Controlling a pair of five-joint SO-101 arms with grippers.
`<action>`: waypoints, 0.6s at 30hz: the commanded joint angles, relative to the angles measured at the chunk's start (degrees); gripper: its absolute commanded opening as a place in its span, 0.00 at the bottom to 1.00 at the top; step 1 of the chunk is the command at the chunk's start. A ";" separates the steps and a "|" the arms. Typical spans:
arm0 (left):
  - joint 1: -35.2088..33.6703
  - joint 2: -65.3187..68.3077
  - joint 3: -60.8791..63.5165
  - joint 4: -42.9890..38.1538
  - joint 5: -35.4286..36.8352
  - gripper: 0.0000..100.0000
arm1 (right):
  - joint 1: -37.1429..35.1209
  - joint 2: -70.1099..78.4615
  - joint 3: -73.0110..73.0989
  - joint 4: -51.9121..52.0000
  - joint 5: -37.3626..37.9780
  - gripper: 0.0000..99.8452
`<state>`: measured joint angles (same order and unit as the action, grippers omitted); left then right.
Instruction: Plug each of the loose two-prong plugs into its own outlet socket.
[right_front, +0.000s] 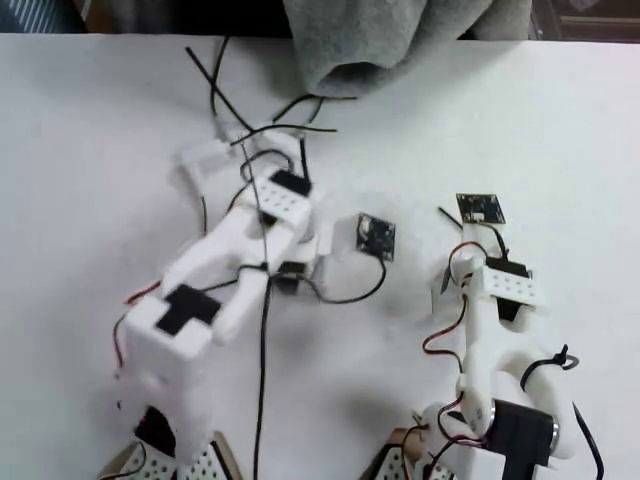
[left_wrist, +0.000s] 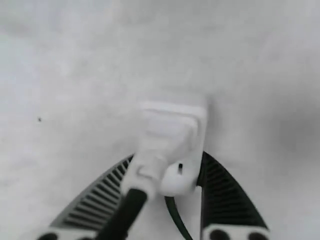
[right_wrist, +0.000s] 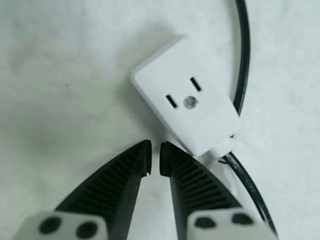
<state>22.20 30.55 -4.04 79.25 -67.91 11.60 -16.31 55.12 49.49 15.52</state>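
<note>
Tabletop (right_front: 90, 120) of plain matte white, with thin black cords (right_front: 212, 95) strewn across the far half and grey cloth (right_front: 380, 40) heaped over the far edge. Among those cords, white plug (left_wrist: 167, 145) pinched in the left gripper (left_wrist: 167, 162), nose against a white outlet block (left_wrist: 172, 107). Farther right, second outlet socket (right_wrist: 187, 107) face up just beyond the right gripper (right_wrist: 155, 159), ribbed fingers pressed nearly together.

Bright, even light; soft, faint shadows lie on the white table (right_front: 90, 150)
</note>
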 joint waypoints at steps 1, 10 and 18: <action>0.57 6.90 -13.19 8.26 4.66 0.06 | 0.13 -1.80 -0.09 -0.75 -0.18 0.05; -0.40 11.12 -30.59 14.95 11.69 0.02 | 0.13 -1.80 -0.09 -0.75 -0.18 0.05; -7.69 11.74 -55.47 14.24 38.59 0.02 | 0.13 -1.80 -0.09 -0.75 -0.18 0.05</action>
<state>17.54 43.21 -50.20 93.93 -35.30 11.60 -16.31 55.12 49.49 15.52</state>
